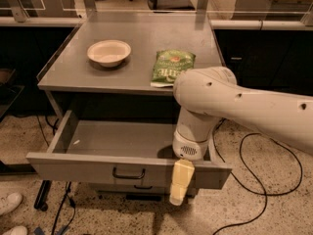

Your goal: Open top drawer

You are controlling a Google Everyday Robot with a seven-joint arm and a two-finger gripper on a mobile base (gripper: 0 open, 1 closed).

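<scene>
1. One drawer stands pulled well out: the top drawer, across the lower middle of the frame, its grey front facing me and its tray bare inside as far as I can see.
2. Its small black handle sits at the centre of the front panel, with nothing on it.
3. My gripper hangs pointing down in the lower centre of the frame, just right of that handle. It overlaps the drawer front and reaches below its lower edge.
4. The gripper is open; I cannot tell whether it touches the panel.
5. The white arm comes in from the right edge and bends down over the right end of the open drawer.
6. Above, on the grey table top, a pale bowl sits toward the upper left, upright.
7. A green snack bag lies flat to the right of the bowl, its near corner hidden behind the arm.
8. A black cable loops over the speckled floor at lower right.
9. A white shoe shows at the lower left edge.
</scene>
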